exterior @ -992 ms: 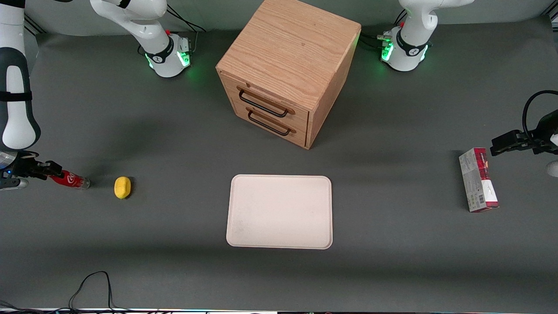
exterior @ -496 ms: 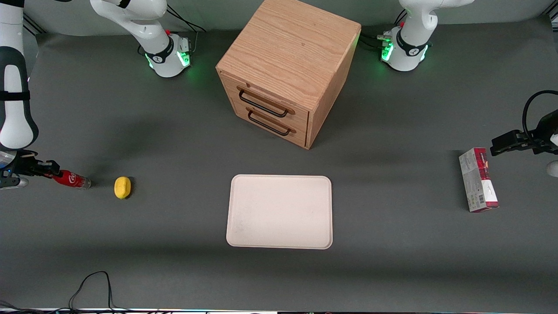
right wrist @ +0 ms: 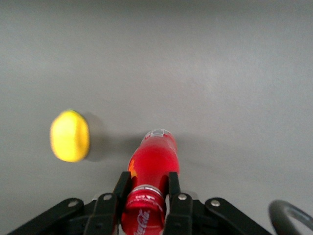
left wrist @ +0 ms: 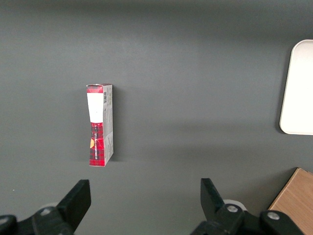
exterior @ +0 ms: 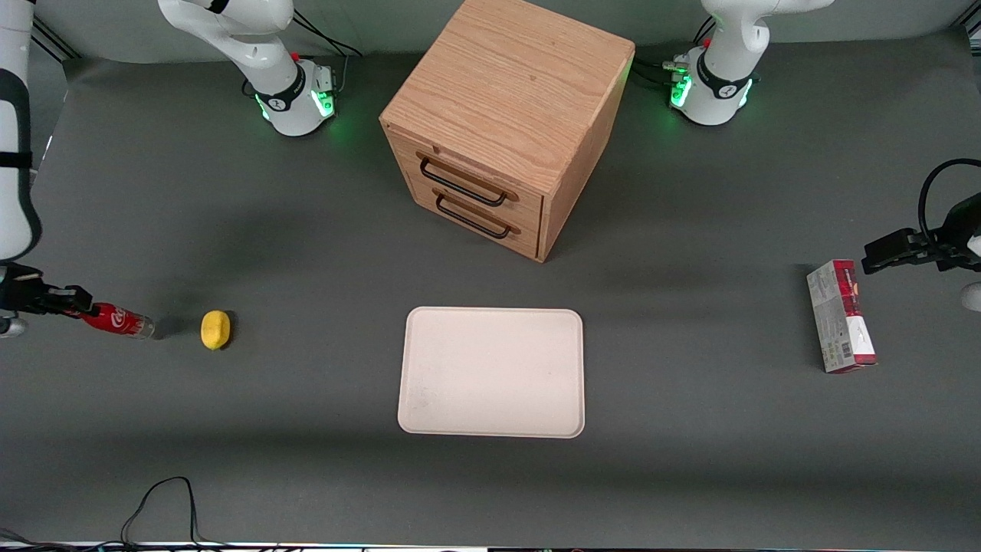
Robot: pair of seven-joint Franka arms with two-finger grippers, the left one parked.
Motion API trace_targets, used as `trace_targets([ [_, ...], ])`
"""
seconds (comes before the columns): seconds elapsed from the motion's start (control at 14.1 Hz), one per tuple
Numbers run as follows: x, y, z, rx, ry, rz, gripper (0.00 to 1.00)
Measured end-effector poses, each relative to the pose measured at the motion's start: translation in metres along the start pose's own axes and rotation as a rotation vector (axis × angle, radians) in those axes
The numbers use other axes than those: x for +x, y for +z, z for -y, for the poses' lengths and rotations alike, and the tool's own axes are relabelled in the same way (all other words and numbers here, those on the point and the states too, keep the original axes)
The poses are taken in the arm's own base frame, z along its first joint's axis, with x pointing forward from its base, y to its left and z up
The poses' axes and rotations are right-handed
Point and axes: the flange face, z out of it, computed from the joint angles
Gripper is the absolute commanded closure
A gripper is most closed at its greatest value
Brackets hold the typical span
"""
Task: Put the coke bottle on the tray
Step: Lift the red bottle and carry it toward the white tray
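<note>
The coke bottle (exterior: 119, 320), slim with a red label, hangs in the air at the working arm's end of the table, its clear base down toward the table. My right gripper (exterior: 77, 310) is shut on its cap end. In the right wrist view the black fingers (right wrist: 122, 188) press both sides of the bottle (right wrist: 152, 164) just below the cap, gripper (right wrist: 148, 188) around it. The cream-white tray (exterior: 490, 372) lies flat mid-table, nearer the front camera than the wooden cabinet, well apart from the bottle. Its rim also shows in the left wrist view (left wrist: 298, 88).
A yellow lemon (exterior: 215, 330) sits on the table between bottle and tray, close to the bottle's base; it also shows in the right wrist view (right wrist: 70, 135). A wooden two-drawer cabinet (exterior: 498, 115) stands farther back. A red-and-grey carton (exterior: 841, 316) lies toward the parked arm's end.
My gripper has shifted a little toward the working arm's table end with the bottle held in it, and the forearm has risen. Lemon, tray and carton have not moved.
</note>
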Motion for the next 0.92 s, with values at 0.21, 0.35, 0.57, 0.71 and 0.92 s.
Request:
trace_targets([
  [0.21, 0.028, -0.062, 0.031, 0.02, 0.003, -0.021, 1.0],
  [0.35, 0.042, -0.102, 0.05, 0.026, 0.008, -0.038, 1.0],
  [0.57, 0.065, -0.147, 0.102, 0.004, 0.019, -0.027, 1.0],
  [0.71, 0.08, -0.171, 0.166, -0.016, 0.06, -0.013, 1.0],
  [0.92, 0.092, -0.187, 0.269, -0.003, 0.156, -0.008, 1.0],
])
